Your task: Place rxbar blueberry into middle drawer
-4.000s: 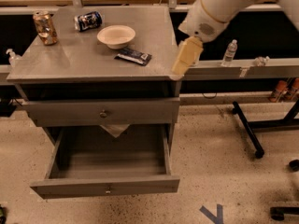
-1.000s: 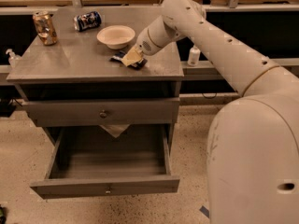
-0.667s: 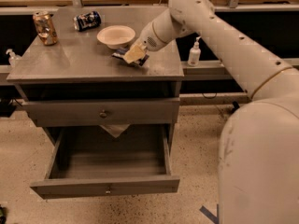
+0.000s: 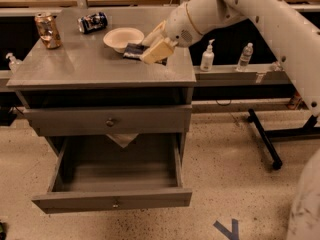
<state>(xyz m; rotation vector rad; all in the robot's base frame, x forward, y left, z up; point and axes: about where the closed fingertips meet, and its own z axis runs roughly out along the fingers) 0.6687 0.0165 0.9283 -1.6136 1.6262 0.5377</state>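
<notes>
The rxbar blueberry [image 4: 133, 50], a dark flat bar, is at the top of the grey cabinet, just right of the white bowl [image 4: 123, 37]. My gripper [image 4: 151, 54] reaches in from the right and is shut on the bar's right end, holding it just above the cabinet top. Only the bar's left part and right tip show. The middle drawer [image 4: 113, 200] stands pulled open below, and its deep box holds nothing that I can see. The upper knobbed drawer front [image 4: 108, 120] is shut.
A copper can [image 4: 47, 30] stands at the top's left back. A blue can [image 4: 92, 22] lies on its side behind the bowl. A pale sheet [image 4: 122, 139] hangs under the upper drawer. Two bottles [image 4: 207, 57] stand on a ledge to the right. A black stand leg [image 4: 263, 138] lies on the floor.
My gripper has closed on the bar, and the bar has moved slightly up and right. The arm has shifted a lot.
</notes>
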